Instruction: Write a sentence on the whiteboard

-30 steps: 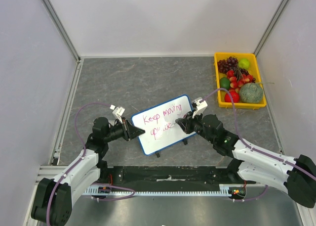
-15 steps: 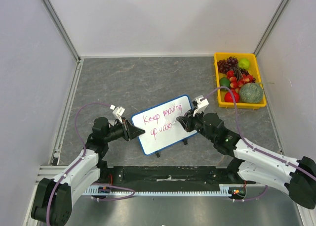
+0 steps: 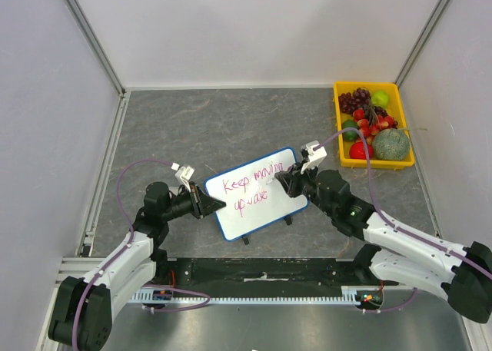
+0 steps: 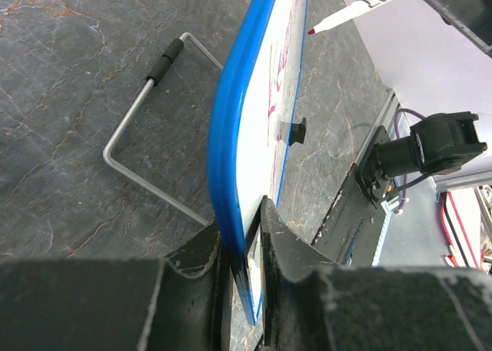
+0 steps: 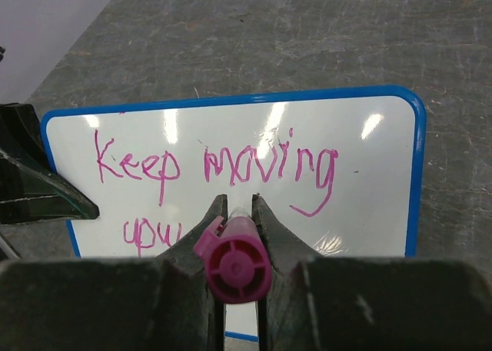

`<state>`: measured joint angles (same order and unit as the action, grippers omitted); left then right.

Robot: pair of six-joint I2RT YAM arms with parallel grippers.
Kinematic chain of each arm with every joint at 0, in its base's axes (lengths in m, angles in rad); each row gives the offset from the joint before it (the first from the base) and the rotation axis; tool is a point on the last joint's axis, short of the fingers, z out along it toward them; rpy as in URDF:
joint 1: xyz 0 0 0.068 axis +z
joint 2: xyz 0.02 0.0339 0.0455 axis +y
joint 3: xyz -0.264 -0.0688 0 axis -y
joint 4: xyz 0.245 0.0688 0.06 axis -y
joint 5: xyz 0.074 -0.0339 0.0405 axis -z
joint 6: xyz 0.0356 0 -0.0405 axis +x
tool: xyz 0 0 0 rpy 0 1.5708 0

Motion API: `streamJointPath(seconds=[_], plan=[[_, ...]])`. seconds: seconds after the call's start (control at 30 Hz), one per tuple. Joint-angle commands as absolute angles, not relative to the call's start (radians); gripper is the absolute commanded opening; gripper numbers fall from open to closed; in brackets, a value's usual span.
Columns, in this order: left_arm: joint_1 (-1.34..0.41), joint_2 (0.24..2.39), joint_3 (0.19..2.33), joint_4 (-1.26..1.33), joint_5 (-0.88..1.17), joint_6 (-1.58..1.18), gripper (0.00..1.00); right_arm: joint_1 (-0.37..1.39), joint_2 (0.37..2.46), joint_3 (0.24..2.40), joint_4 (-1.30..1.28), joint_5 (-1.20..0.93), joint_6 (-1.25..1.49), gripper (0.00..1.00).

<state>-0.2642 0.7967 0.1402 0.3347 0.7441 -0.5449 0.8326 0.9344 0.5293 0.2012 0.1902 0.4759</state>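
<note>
I'm in a lab test cell: white panel walls (image 3: 254,28) on aluminium framing (image 3: 90,36) box in my grey surface (image 3: 200,128), with a cable duct (image 3: 261,296) nearest.

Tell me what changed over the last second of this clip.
The right tool, shut on the marker, drew away from the second line toward the far right of the whiteboard, uncovering more of the sentence. The left tool stayed clamped on the board's edge; the board did not move.

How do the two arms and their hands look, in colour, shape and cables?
The left arm and right arm have white shells low down and black joints further out. The left hand and right hand each have two black, wedge-shaped fingers. A purple cable loops to a small white box at each wrist.
</note>
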Motion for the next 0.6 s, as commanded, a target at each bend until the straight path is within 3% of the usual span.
streamJointPath(seconds=[0.0, 0.57], plan=[[-0.261, 0.793, 0.133, 0.353, 0.69, -0.476, 0.02, 0.821, 0.968, 0.575, 0.241, 0.215, 0.454, 0.0], [-0.261, 0.798, 0.133, 0.354, 0.69, -0.472, 0.02, 0.811, 0.965, 0.511, 0.258, 0.192, 0.472, 0.0]])
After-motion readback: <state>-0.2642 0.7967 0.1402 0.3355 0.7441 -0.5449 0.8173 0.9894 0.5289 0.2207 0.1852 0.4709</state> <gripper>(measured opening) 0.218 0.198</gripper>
